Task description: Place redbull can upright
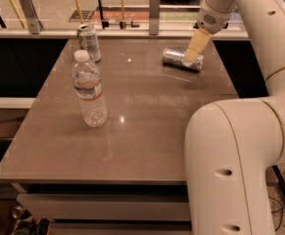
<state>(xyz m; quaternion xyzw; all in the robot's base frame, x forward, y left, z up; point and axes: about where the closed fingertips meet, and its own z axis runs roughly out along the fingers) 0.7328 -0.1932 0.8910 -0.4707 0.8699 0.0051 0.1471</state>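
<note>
The redbull can point(177, 58), slim and silver with blue print, lies on its side at the far right of the brown table point(147, 126). My gripper point(191, 57) hangs from the white arm at the top right. It points down at the can's right end and overlaps it in the camera view. I cannot tell whether it touches the can.
A clear plastic water bottle point(89, 90) stands upright at the left middle. A white-and-green-labelled can point(89, 42) stands at the far left corner. The arm's large white body point(235, 165) covers the near right part of the table. A railing runs behind the table.
</note>
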